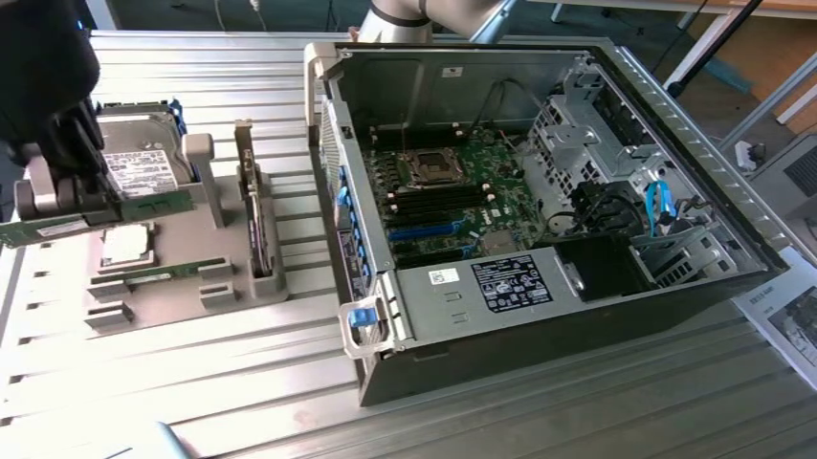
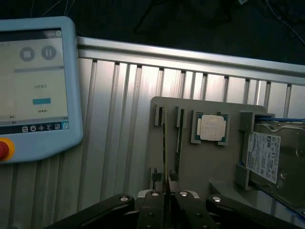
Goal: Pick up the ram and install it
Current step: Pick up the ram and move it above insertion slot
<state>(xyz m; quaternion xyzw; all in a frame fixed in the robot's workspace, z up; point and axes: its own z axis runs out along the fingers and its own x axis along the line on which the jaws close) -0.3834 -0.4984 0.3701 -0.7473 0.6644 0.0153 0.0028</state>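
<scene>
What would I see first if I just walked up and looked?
The big open computer case on the exterior view's right, with its green board bare inside, catches the eye. On the exterior view's left, the gripper pinches a thin green ram stick at a gray tray of parts. A pale blue touchscreen pad lies near that tray.

Claw (image 2: pixel 167 193) low, angled downward; fingers seemingly pinched close together.

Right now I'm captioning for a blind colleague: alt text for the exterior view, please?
The gripper is closed on the ram over a grey parts tray at the exterior view's left; an open computer case, motherboard exposed, lies at its right.
</scene>
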